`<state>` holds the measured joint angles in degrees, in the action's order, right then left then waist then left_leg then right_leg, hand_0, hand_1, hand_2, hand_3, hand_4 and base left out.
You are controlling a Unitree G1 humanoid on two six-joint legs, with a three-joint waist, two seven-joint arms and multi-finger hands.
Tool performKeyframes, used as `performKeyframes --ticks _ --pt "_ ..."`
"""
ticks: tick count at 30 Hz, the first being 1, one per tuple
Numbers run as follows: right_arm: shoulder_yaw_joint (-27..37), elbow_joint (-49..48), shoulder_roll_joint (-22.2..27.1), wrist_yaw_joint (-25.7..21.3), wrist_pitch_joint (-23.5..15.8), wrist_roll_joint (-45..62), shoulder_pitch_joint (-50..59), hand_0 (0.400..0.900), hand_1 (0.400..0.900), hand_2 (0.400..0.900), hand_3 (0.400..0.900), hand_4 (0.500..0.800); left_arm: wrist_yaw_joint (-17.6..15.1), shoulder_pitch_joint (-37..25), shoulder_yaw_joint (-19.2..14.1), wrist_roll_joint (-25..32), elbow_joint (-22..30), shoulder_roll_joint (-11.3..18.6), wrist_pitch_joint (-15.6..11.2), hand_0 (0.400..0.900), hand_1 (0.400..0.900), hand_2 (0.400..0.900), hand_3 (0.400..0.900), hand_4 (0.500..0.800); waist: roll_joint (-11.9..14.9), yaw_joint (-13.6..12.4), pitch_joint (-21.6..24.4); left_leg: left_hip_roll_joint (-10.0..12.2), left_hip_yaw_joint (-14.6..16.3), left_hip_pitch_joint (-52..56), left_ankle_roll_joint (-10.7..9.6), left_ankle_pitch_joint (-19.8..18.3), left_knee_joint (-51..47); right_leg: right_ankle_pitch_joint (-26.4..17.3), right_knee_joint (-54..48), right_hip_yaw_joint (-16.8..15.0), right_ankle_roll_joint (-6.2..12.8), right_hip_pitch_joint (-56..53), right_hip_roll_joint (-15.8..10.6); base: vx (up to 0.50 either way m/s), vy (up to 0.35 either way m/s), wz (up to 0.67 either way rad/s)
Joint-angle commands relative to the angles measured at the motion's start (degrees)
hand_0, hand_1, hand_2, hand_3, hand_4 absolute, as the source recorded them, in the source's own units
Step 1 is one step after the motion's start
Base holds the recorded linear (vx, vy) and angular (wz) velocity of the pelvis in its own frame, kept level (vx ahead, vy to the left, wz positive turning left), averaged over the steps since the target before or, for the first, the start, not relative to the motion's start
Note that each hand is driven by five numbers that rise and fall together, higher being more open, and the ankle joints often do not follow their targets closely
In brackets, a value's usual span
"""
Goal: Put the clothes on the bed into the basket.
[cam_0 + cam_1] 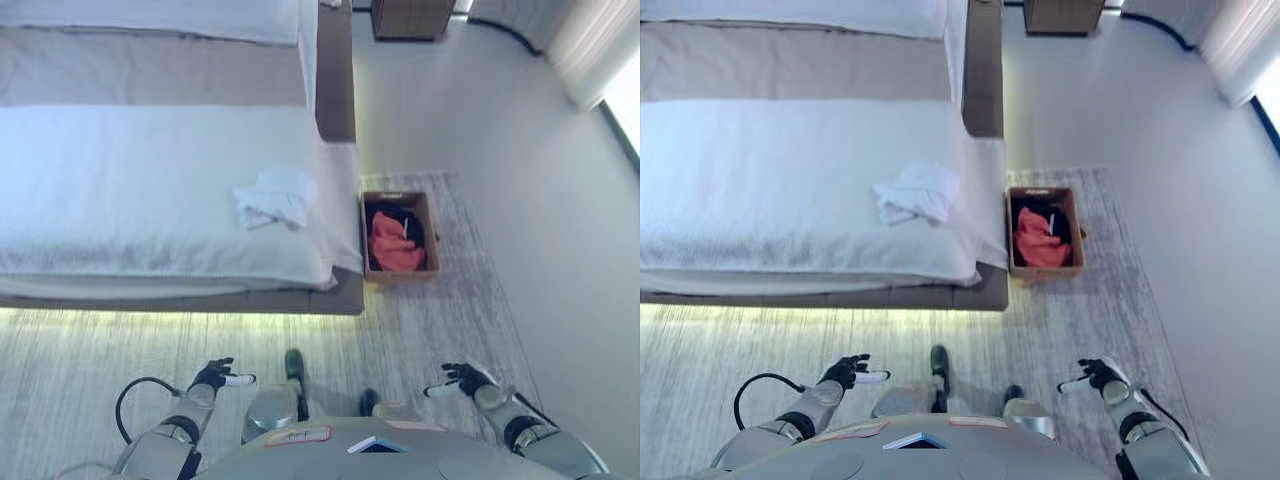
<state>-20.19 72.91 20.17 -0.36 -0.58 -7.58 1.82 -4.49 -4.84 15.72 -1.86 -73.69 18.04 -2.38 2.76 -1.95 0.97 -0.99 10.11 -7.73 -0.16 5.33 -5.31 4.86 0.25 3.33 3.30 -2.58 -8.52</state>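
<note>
silver-grey arms — dark left hand (212, 377) and right hand (462, 379) — white-tipped fingers (243, 380)

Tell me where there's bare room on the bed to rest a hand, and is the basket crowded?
The bed is bare left of the crumpled white garment, which lies near its right edge, and there is a bare strip between it and the foot edge. The basket on the rug beside the bed is crowded with a red and a dark garment.

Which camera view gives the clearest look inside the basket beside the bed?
The right eye view: the basket shows its whole opening, with the red garment and dark clothing inside. The left eye view shows the same basket and contents, with the bed's corner closer against its left rim.
</note>
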Motion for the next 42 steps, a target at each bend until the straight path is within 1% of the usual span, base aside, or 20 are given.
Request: performKeyframes --ticks 1,3,5,6,8,9,12,14,17,18,19,21,27,31,33,34,36,39,40,42 --pt "-1.29 -2.99 2.02 -0.92 -0.34 -0.67 3.44 0.900 0.900 0.900 0.900 0.800 -0.78 -3.43 -0.42 -0.85 1.34 3.18 -0.96 0.900 0.900 0.900 0.900 0.800 2.64 -1.19 0.45 -2.05 -3.07 -6.22 1.75 0.19 3.41 -9.26 14.90 -0.05 5.14 -2.75 -1.46 0.25 0.319 0.09" --pt "-2.35 -4.61 1.33 -1.17 -0.24 -1.57 4.25 0.900 0.900 0.900 0.900 0.800 -0.65 -4.15 0.05 -0.86 1.74 3.29 -0.66 0.900 0.900 0.900 0.900 0.800 2.01 -1.10 -0.77 -3.11 -3.70 -4.11 3.45 -1.27 3.37 -15.13 26.46 1.42 4.76 1.96 -2.54 0.20 0.331 0.08" --pt "-3.23 -6.86 0.75 -1.81 -0.36 -1.90 4.92 0.900 0.900 0.900 0.900 0.800 -1.04 -4.44 -0.08 -0.67 1.64 3.46 -0.34 0.900 0.900 0.900 0.900 0.800 1.07 -0.42 -2.79 -3.92 -4.37 -0.58 4.41 -3.35 2.79 -15.66 34.74 4.09 4.50 4.96 -3.85 0.20 0.329 0.08" --pt "-3.23 -7.69 0.60 -2.04 -0.38 -1.95 5.42 0.900 0.900 0.900 0.900 0.800 -1.23 -4.64 -0.20 -0.75 1.48 3.93 -0.11 0.900 0.900 0.900 0.900 0.800 0.50 -0.25 -3.99 -3.88 -4.41 1.01 5.16 -3.57 2.52 -15.56 37.49 7.05 4.18 6.59 -5.67 0.27 0.282 0.00" --pt "-3.53 -8.74 0.40 -2.14 -0.49 -1.89 5.63 0.900 0.900 0.900 0.900 0.800 -1.18 -4.85 -0.30 -1.04 0.89 4.62 0.18 0.900 0.900 0.900 0.900 0.800 0.45 -0.16 -4.86 -3.88 -4.31 4.80 5.21 -5.11 0.72 -13.83 37.44 9.94 5.00 8.62 -7.96 0.25 0.173 -0.03" --pt "-3.68 -9.10 0.41 -2.39 -0.51 -1.96 5.87 0.900 0.900 0.900 0.900 0.800 -1.37 -5.12 -0.19 -1.25 0.51 4.74 0.12 0.900 0.900 0.900 0.900 0.800 -0.14 -0.17 -5.56 -3.17 -4.22 5.91 5.00 -5.55 0.31 -11.36 35.02 11.51 4.38 10.52 -8.07 0.20 0.077 0.07" --pt "-3.13 -10.07 0.73 -2.86 -0.68 -1.55 5.57 0.900 0.900 0.900 0.900 0.800 -1.59 -5.10 -0.46 -1.82 -0.10 4.94 -0.13 0.900 0.900 0.900 0.900 0.800 -1.10 -0.02 -6.98 -2.33 -5.00 7.41 4.03 -6.30 0.31 -9.24 24.70 14.30 4.62 11.21 -8.97 0.16 0.005 0.09" --pt "-2.81 -10.48 0.76 -3.34 -0.75 -1.18 5.85 0.900 0.900 0.900 0.900 0.800 -1.85 -5.07 -0.39 -2.29 -0.35 4.68 -0.29 0.900 0.900 0.900 0.900 0.800 -0.96 0.11 -7.66 -1.83 -4.67 7.40 3.23 -6.82 0.31 -10.06 15.91 14.56 5.48 12.40 -8.68 0.09 -0.082 0.03" --pt "-2.01 -12.78 1.10 -4.01 -0.80 -0.53 6.27 0.900 0.900 0.900 0.900 0.800 -2.13 -5.31 -0.61 -2.80 0.04 4.33 -0.84 0.900 0.900 0.900 0.900 0.800 -0.18 0.52 -8.31 -1.91 -4.56 7.21 2.33 -6.71 0.31 -15.71 4.05 12.99 7.09 14.63 -7.53 0.10 -0.114 0.13" --pt "-1.68 -14.18 1.26 -4.35 -0.80 -0.36 6.18 0.900 0.900 0.900 0.900 0.800 -2.20 -5.28 -0.87 -2.79 0.52 4.26 -0.99 0.900 0.900 0.900 0.900 0.800 0.11 0.79 -8.27 -2.23 -4.98 7.36 2.08 -6.82 0.31 -16.65 1.90 11.59 7.49 14.83 -6.98 0.15 -0.113 0.42" --pt "-1.10 -15.84 1.77 -4.94 -1.03 -0.22 5.98 0.900 0.900 0.900 0.900 0.800 -2.14 -5.35 -0.87 -2.90 1.09 4.25 -1.14 0.900 0.900 0.900 0.900 0.800 0.25 1.27 -8.31 -2.36 -5.55 7.59 1.94 -7.05 0.31 -17.49 1.59 8.36 7.78 15.89 -6.19 0.15 -0.107 0.60" --pt "0.18 -20.43 2.99 -6.31 -1.56 -0.38 4.95 0.900 0.900 0.900 0.900 0.800 -2.38 -5.36 -0.30 -3.35 2.02 3.97 -1.62 0.900 0.900 0.900 0.900 0.800 0.70 2.22 -7.69 -2.63 -7.62 7.31 1.16 -7.76 0.31 -16.16 -1.58 3.35 7.28 14.53 -4.26 0.15 -0.149 0.75" --pt "3.86 -32.76 8.54 -9.00 -2.31 -3.50 5.36 0.900 0.900 0.900 0.900 0.800 -2.43 -3.43 -0.10 -3.87 2.47 1.76 -2.11 0.900 0.900 0.900 0.900 0.800 -0.09 2.00 -4.32 0.38 -10.90 7.98 -0.82 -8.37 0.31 -14.23 -3.35 7.57 6.36 11.07 -2.03 0.22 -0.264 0.46" --pt "4.06 -39.97 11.67 -9.77 -3.77 -5.98 5.84 0.900 0.900 0.900 0.900 0.800 -3.12 -1.01 -1.99 -3.76 3.10 1.55 -2.11 0.900 0.900 0.900 0.900 0.800 -0.25 1.15 -3.86 4.60 -11.30 8.66 -3.03 -8.41 3.86 -10.12 -3.68 9.17 4.12 7.91 1.41 0.21 -0.350 0.18" --pt "4.63 -42.82 13.23 -10.47 -4.10 -6.39 6.04 0.900 0.900 0.900 0.900 0.800 -4.22 -1.06 -3.03 -3.20 4.43 1.94 -1.93 0.900 0.900 0.900 0.900 0.800 -0.08 0.41 -5.77 3.66 -12.04 3.27 -4.43 -8.64 15.80 -9.74 -4.64 10.62 3.04 5.92 1.39 0.03 -0.244 0.28" --pt "4.62 -42.82 13.23 -10.47 -4.10 -6.39 6.04 0.900 0.900 0.900 0.900 0.800 -4.22 -1.06 -3.03 -3.20 4.43 1.94 -1.93 0.900 0.900 0.900 0.900 0.800 -0.07 0.49 -5.69 3.64 -12.11 3.12 -4.43 -8.66 15.89 -9.74 -4.64 10.68 3.04 5.99 1.38 -0.06 -0.190 0.36" --pt "4.96 -44.21 15.48 -12.33 -4.57 -6.52 8.12 0.900 0.900 0.900 0.900 0.800 -5.58 -2.98 -3.95 -0.44 7.58 2.95 -2.34 0.900 0.900 0.900 0.900 0.800 -0.07 -1.27 -8.72 2.74 -12.48 -4.71 -5.17 -6.32 26.40 -8.45 -5.25 12.99 1.81 4.61 1.07 -0.10 -0.229 0.45" --pt "4.64 -43.74 17.51 -13.00 -4.14 -7.88 9.97 0.900 0.900 0.900 0.900 0.800 -4.75 -2.65 -2.80 -0.20 9.40 2.76 -2.92 0.900 0.900 0.900 0.900 0.800 -0.68 -1.62 -8.07 3.92 -12.20 -4.92 -5.18 -5.06 17.06 -7.40 -5.25 13.64 2.11 4.44 1.21 0.05 -0.052 0.29" --pt "5.31 -45.59 18.76 -13.17 -4.03 -8.63 10.45 0.900 0.900 0.900 0.900 0.800 -4.76 -1.69 -2.73 -0.31 9.17 2.40 -2.92 0.900 0.900 0.900 0.900 0.800 -1.81 -1.27 -7.06 6.92 -11.57 -4.00 -5.55 -1.08 5.44 -7.39 -5.25 14.02 2.69 4.40 1.62 0.10 0.083 0.18" --pt "4.35 -45.37 19.81 -13.11 -3.95 -9.69 11.66 0.900 0.900 0.900 0.900 0.800 -4.36 -1.34 -1.76 -1.11 8.01 1.62 -2.67 0.900 0.900 0.900 0.900 0.800 -2.94 -0.72 -6.99 9.27 -9.33 -2.88 -5.86 1.59 0.31 -7.01 -5.25 13.88 3.01 3.99 1.98 0.10 0.088 0.05"
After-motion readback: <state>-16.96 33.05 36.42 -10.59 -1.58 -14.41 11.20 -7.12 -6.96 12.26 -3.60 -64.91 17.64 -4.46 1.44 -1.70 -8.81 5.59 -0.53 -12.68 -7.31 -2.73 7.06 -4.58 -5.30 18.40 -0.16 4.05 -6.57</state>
